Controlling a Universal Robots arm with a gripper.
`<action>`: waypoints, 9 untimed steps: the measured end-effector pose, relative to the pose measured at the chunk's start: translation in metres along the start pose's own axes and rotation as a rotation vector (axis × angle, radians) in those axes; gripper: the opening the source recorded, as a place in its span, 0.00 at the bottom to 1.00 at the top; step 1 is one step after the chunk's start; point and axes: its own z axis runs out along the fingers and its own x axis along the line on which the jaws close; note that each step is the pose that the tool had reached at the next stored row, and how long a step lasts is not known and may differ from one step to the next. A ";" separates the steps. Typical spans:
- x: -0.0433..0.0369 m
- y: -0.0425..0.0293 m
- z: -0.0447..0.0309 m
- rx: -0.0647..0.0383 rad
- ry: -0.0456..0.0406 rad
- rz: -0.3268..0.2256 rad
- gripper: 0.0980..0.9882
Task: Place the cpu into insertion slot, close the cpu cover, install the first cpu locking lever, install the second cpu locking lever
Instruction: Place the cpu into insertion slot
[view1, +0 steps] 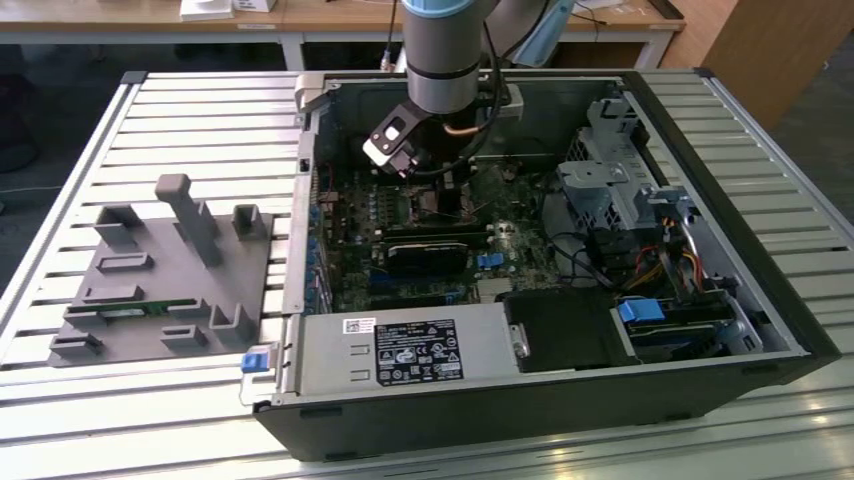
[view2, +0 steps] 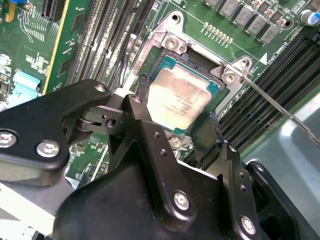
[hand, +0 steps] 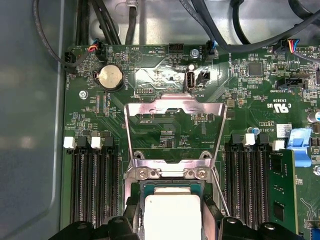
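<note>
The open computer case (view1: 534, 410) lies on the slatted tabletop (view1: 200, 110). Over its motherboard (hand: 165, 75) the cpu cover (hand: 175, 107) stands flipped open (hinge beside the socket). The gripper (view2: 175, 110) has its jaws open just above the cpu (hand: 172, 212), which sits in the socket.

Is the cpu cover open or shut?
Open. In the first wrist view the cover is swung back off the cpu, whose metal top lies bare.

Bright even light, glare on cpu cover (hand: 172, 107), soft shadows
</note>
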 end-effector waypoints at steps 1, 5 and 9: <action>0.0000 0.0000 -0.0001 0.000 0.0002 0.000 0.57; 0.0000 0.0004 -0.0046 0.000 0.0001 0.000 0.57; 0.0001 0.0011 -0.0104 0.005 0.0004 0.000 0.57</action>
